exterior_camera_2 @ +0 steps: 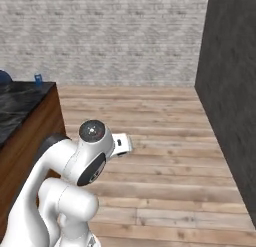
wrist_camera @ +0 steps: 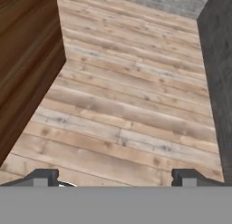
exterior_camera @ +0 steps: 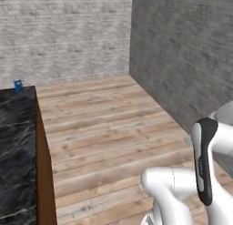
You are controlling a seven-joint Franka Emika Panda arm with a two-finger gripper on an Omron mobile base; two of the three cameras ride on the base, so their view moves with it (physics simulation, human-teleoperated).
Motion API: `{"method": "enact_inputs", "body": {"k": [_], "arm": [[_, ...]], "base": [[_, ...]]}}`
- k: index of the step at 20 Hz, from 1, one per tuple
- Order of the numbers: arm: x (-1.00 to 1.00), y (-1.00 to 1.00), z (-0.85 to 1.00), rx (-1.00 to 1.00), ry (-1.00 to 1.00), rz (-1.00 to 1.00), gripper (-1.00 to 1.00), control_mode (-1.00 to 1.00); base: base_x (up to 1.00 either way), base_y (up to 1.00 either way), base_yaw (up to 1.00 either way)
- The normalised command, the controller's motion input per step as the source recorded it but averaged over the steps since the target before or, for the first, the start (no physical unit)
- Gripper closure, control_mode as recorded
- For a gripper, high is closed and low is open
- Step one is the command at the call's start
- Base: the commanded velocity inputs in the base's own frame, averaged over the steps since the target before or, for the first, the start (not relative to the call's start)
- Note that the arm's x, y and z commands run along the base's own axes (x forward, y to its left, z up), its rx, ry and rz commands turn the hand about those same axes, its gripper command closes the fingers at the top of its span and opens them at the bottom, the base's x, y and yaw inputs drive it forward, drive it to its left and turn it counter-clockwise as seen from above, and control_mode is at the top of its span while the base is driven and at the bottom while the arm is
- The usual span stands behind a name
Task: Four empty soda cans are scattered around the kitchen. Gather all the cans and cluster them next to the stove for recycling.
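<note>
A blue and white soda can (exterior_camera: 18, 85) stands upright at the far corner of the black marble counter (exterior_camera: 16, 146); the right base view has the same can (exterior_camera_2: 37, 79) small at the counter's far end. My gripper (wrist_camera: 115, 177) is open, its two dark fingertips (wrist_camera: 41, 176) set wide apart over bare wooden floor, with nothing between them. It hangs low beside the counter's brown wooden side, well short of the can. The stove is out of view.
Wooden plank floor (exterior_camera: 113, 128) stretches ahead to a pale brick back wall (exterior_camera: 63, 33). A dark grey wall (exterior_camera: 182, 55) closes the right side. The counter's wooden side panel (wrist_camera: 25, 60) stands close on the hand's left.
</note>
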Motion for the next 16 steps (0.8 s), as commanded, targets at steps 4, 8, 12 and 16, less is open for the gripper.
{"method": "enact_inputs", "body": {"k": [4, 8, 12, 16], "arm": [[0.00, 0.00, 0.00, 0.00, 0.00, 0.00, -1.00, 1.00], [0.00, 0.00, 0.00, 0.00, 0.00, 0.00, -1.00, 1.00], [0.00, 0.00, 0.00, 0.00, 0.00, 0.00, -1.00, 1.00], [0.00, 0.00, 0.00, 0.00, 0.00, 0.00, -1.00, 1.00]], "base": [[1.00, 0.01, -0.03], [1.00, 0.10, 0.00], [1.00, 0.20, 0.00], [1.00, 0.17, 0.00]]}}
